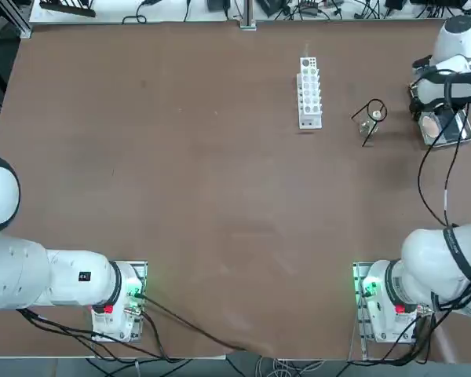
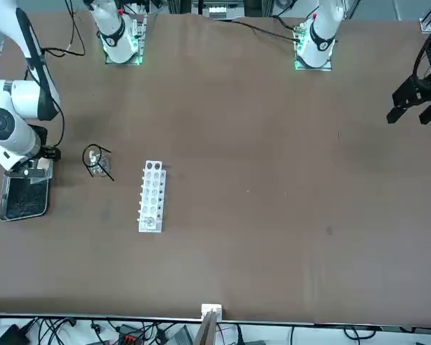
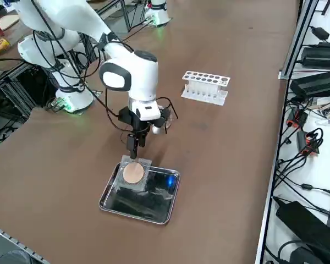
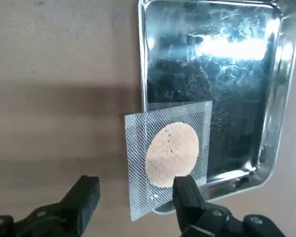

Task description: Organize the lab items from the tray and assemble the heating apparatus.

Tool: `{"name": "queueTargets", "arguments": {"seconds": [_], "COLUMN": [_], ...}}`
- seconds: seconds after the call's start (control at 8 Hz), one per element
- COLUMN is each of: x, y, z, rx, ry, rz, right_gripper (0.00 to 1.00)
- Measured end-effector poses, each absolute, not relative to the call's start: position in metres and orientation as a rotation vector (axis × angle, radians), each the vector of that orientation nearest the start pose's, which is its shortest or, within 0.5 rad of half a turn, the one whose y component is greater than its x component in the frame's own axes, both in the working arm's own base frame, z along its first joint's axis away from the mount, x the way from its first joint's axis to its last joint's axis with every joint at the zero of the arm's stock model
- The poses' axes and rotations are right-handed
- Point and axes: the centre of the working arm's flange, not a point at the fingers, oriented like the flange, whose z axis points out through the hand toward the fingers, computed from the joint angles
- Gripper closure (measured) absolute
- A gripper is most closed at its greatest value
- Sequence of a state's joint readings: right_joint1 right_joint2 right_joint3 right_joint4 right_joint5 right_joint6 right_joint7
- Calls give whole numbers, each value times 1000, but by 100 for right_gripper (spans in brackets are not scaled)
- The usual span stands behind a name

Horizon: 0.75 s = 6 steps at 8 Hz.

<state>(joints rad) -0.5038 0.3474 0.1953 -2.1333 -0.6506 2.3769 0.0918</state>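
Right side view, my right tool (image 3: 133,152) with fingers spread over the metal tray (image 3: 140,193), mesh square (image 3: 133,174) overhanging the tray's rim, burner (image 1: 367,126) under the ring stand (image 1: 376,109) on the desk (image 1: 220,181)

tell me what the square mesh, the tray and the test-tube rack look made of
The grey square mesh with tan round centre looks like woven wire, its fine grid visible; the disc may be ceramic. The shiny rectangular tray seems polished metal, likely steel, given its mirror-like glare. The white holed test-tube rack is probably matt plastic, evenly coloured.
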Motion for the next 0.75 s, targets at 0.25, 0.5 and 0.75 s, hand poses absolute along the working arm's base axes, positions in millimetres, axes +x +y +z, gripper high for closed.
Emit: {"name": "queueTargets", "arguments": {"seconds": [0.25,0.5,0.75], "x": [534,531,528], "y": [-185,-192,-197], "z": [222,210,200], "rx": [-3468,-3465,-3456], "ry": [-165,-184,-186], "rz": [199,201,208], "right_gripper": [10,10,11]}}
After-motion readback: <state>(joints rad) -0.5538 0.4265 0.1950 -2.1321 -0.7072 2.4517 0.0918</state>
